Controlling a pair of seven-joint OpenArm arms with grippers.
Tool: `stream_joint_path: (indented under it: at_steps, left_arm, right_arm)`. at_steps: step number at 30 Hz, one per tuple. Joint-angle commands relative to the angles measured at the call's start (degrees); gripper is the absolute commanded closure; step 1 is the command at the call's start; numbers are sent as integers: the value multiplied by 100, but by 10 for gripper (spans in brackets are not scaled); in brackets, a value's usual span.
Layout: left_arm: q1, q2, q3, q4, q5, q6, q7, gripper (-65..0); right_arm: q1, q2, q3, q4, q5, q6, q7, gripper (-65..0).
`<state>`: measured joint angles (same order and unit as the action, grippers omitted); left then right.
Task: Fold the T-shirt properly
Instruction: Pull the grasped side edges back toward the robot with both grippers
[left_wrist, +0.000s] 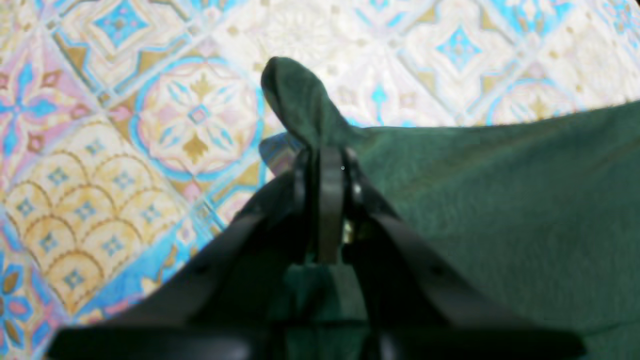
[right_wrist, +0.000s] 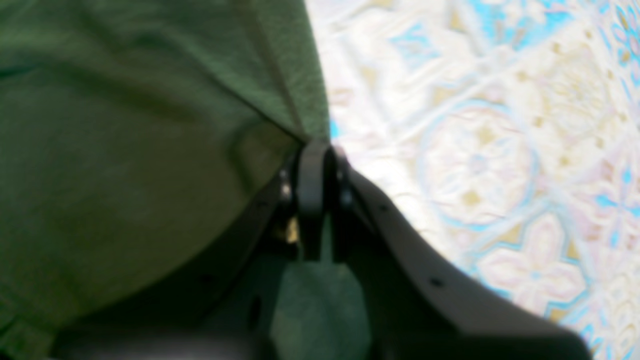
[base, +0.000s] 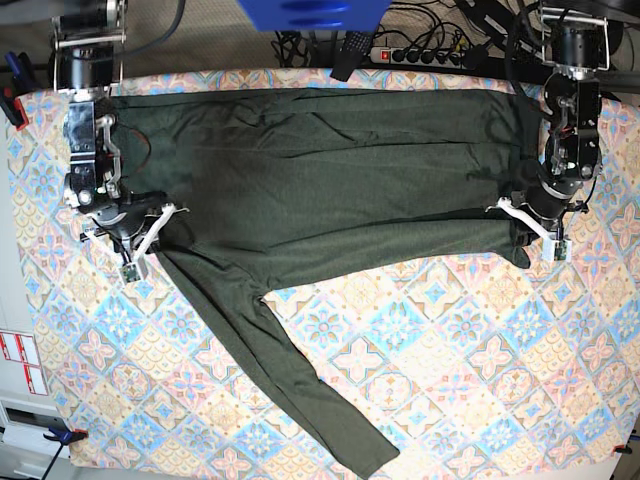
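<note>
The dark olive-green T-shirt (base: 330, 180) lies stretched sideways across the patterned tablecloth, with one long sleeve (base: 290, 370) trailing toward the front edge. In the base view my right gripper (base: 150, 232) is shut on the shirt's left lower edge, and my left gripper (base: 520, 232) is shut on its right lower edge. In the left wrist view the left gripper (left_wrist: 325, 155) pinches the shirt (left_wrist: 500, 200), and a tuft of cloth (left_wrist: 300, 105) sticks out past the tips. In the right wrist view the right gripper (right_wrist: 315, 150) pinches the shirt's (right_wrist: 125, 150) hemmed edge.
The table is covered by a colourful tile-patterned cloth (base: 480, 370). A power strip and cables (base: 420, 55) lie near the table's front left corner. A blue object (base: 310, 12) sits at the top. The two arm bases stand at the back corners.
</note>
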<state>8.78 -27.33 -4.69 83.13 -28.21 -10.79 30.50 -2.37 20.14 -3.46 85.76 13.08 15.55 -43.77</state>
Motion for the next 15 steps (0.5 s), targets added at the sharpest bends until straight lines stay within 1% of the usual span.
stream_joint_path:
  at_steps: [1,6,11,13,15]
  left_arm:
    - [103,-207,-125,245,-50,-25,-118,0]
    - [393,-251,-520,377,-50,-25,-118,0]
    - [621,-295,-845,394,-50,-33,-118,0]
    - [700,-410,-845,394,-58,-33,-136,0]
    - [709,-427,-845,394,-58,-33,-136,0]
  right_arm:
    - [-40,83,43,273,6,-21,100,-11]
    - [-594,83,87,862,-11,-21,100,-11]
    - [-1121,83,448,1372,-3,-21,91,-11]
    - [-1297,83,535,1574,-3,-21,30,-11]
    - [-1429,83,641,1767,-3,-21,-129,-11]
